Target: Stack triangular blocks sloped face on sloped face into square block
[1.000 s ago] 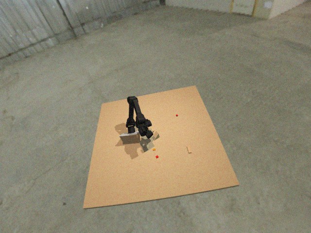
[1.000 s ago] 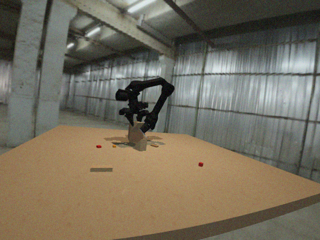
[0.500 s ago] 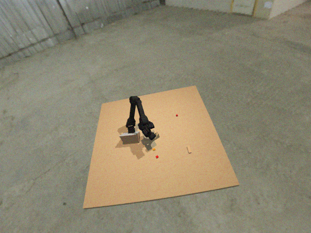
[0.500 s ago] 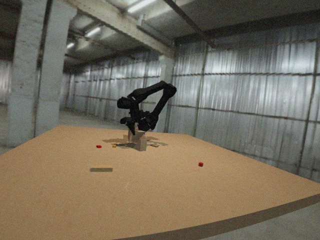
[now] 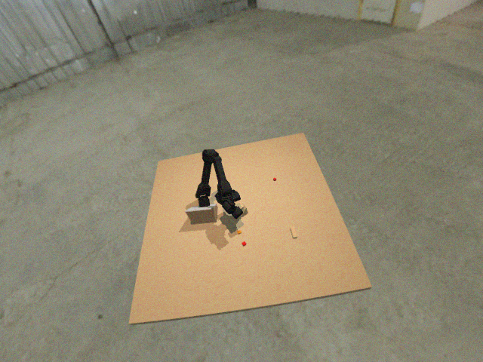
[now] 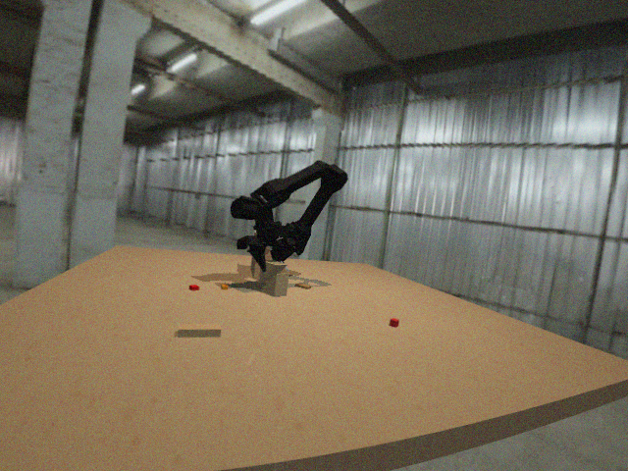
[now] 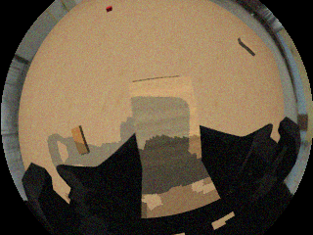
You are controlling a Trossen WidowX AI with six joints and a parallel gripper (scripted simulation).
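Observation:
My gripper (image 6: 272,265) (image 7: 164,132) is shut on a tan triangular block (image 6: 276,264) (image 7: 161,88), which fills the space between the fingers in the wrist view. The other triangular block (image 6: 278,289) stands on the table directly below it in the exterior view. The held block is over or against it; contact and the fit of the sloped faces cannot be told. The wrist view hides most of the lower block behind the held one. In the top view the arm covers most of both.
A large upright panel (image 5: 202,215) stands by the arm's base. An orange cube (image 5: 238,231) (image 6: 225,287) and a red cube (image 5: 244,243) (image 6: 193,287) lie nearby. A small brown piece (image 6: 303,286) (image 7: 79,140) lies beside the blocks. A thin plank (image 5: 293,232) (image 6: 198,333) and another red cube (image 5: 274,179) (image 6: 393,322) lie farther off.

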